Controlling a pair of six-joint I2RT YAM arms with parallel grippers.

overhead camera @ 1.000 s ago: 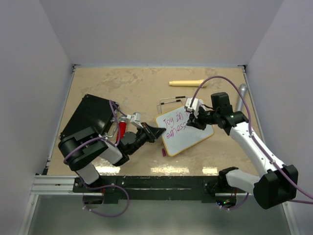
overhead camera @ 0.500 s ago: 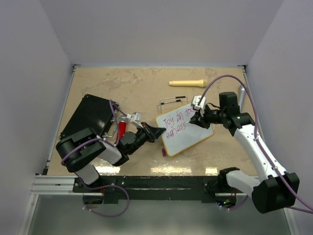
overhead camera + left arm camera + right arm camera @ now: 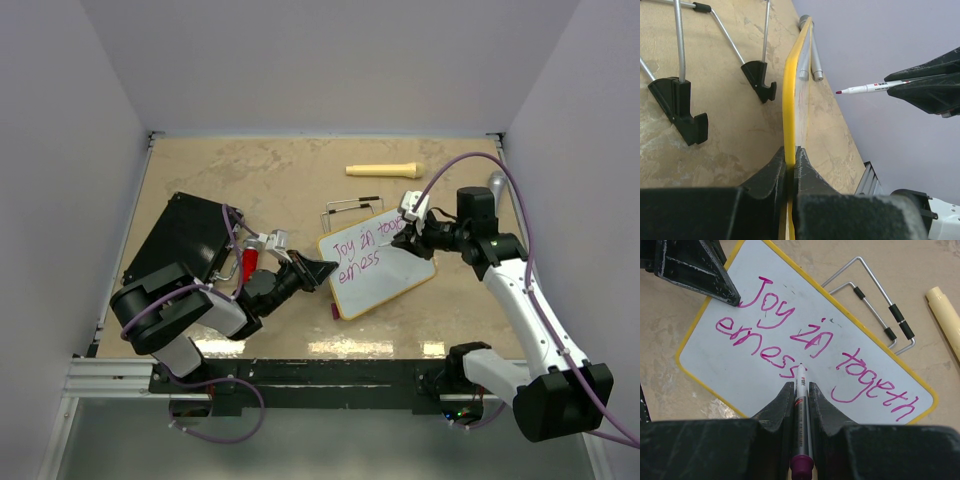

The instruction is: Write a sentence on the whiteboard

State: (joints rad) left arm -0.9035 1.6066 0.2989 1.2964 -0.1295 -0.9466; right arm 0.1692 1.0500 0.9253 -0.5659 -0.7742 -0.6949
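Observation:
The whiteboard lies tilted on the table, its yellow rim pinched at the left edge by my left gripper, which is shut on it. The pink sentence reads "Joy in togeth" over "erness". My right gripper is shut on a white marker. The marker's tip points just past the last "s" of the lower line. In the left wrist view the tip stands a little off the board's face.
A black flat case lies at the left behind my left arm. A wire stand with black feet sits just behind the board. A cream stick, a grey tube and a magenta cap lie around.
My right arm has swung to the right with the marker, uncovering more of the top line. The left gripper and the board have stayed put.

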